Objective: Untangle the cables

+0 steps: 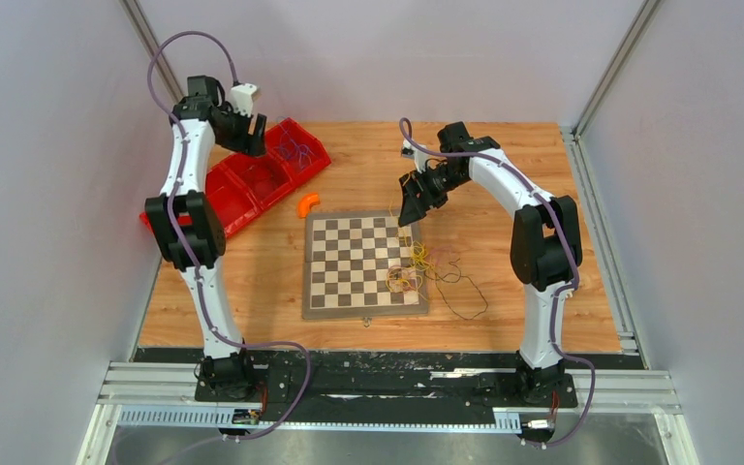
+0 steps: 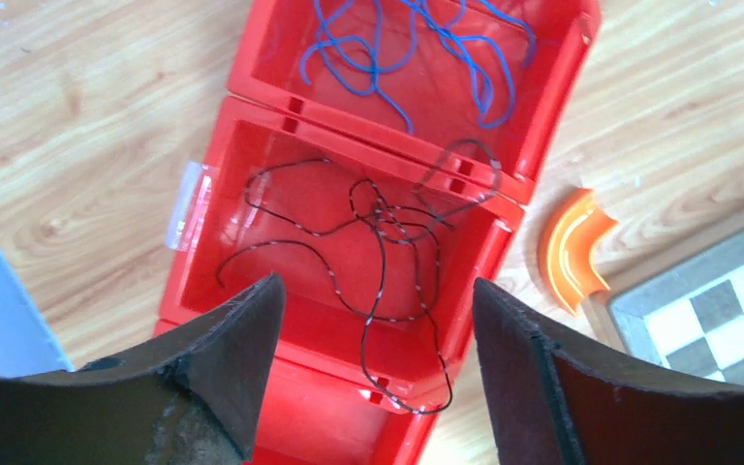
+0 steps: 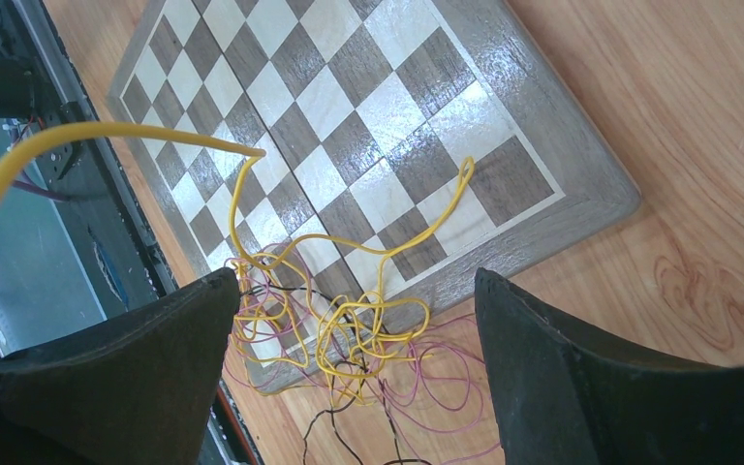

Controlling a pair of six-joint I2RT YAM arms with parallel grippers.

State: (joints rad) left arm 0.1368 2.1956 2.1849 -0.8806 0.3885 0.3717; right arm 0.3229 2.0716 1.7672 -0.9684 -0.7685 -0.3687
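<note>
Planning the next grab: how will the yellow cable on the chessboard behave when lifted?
Likely floppy: the yellow cable lies in loose loops. It would probably drag the pink cable and black cable tangled with it. Its raised end suggests springiness.

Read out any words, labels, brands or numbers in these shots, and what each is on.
None can be read.
The clear tab on the red bin shows no text.
A blue mark in the right wrist view is too blurred to read.
The chessboard border bears no lettering.
</note>
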